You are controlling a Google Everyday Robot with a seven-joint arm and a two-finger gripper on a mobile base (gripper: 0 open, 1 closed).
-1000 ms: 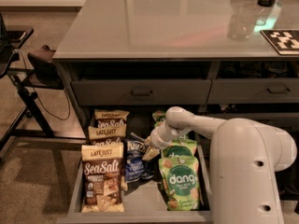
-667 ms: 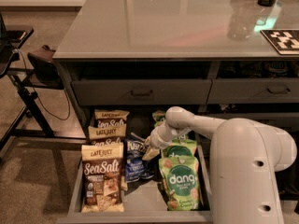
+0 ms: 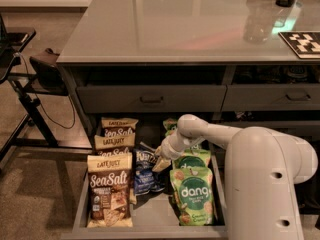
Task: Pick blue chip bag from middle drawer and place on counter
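Observation:
The blue chip bag is dark navy and crinkly, lying in the centre of the open middle drawer between tan bags and green bags. My gripper reaches down from the white arm and sits at the bag's upper right edge, touching or just above it. The counter is the wide glossy grey top above the drawers.
Tan "Late July Sea Salt" bags fill the drawer's left column. Green "dang" bags fill the right column, beside my arm's large white body. Closed drawer fronts sit under the counter. A clear cup and a marker tag stand on the counter's right.

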